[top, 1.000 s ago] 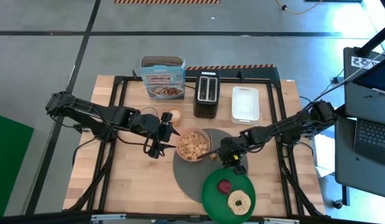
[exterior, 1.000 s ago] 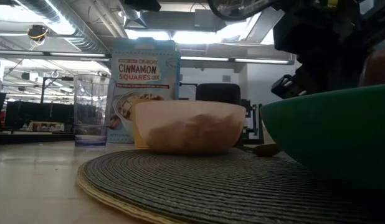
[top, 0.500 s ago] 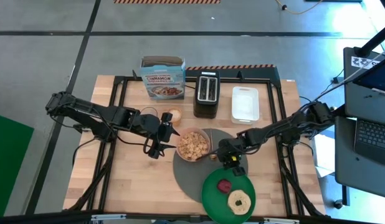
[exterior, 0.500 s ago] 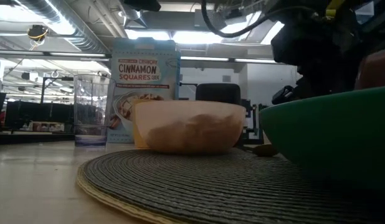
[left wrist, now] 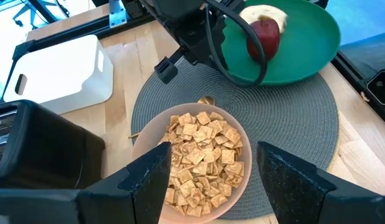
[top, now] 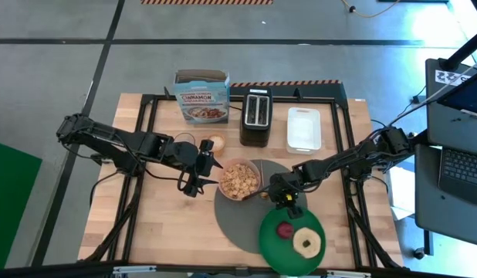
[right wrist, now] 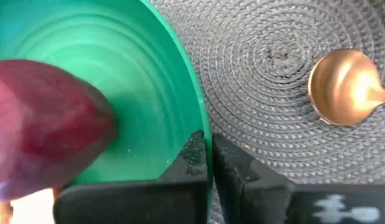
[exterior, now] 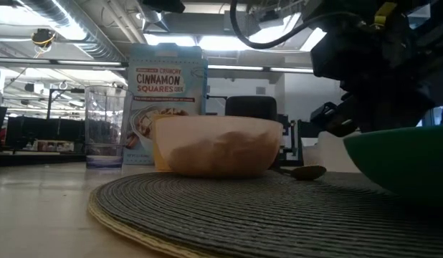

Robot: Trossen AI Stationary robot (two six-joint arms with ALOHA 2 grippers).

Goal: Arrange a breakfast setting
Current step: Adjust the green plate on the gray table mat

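Plate, rigid and apple-laden at lower centre, looked tippy; right gripper pinched its thin rim; left gripper hung half-open, empty.

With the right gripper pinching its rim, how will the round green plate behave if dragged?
The round green plate looks rigid, so it should follow the right gripper pinched on its rim. The small red apple may roll. The flat tan bagel likely stays put.

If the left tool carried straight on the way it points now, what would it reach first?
Most likely the bowl of cereal squares, which sits directly ahead between the left tool's open fingers; how far off is hard to judge.
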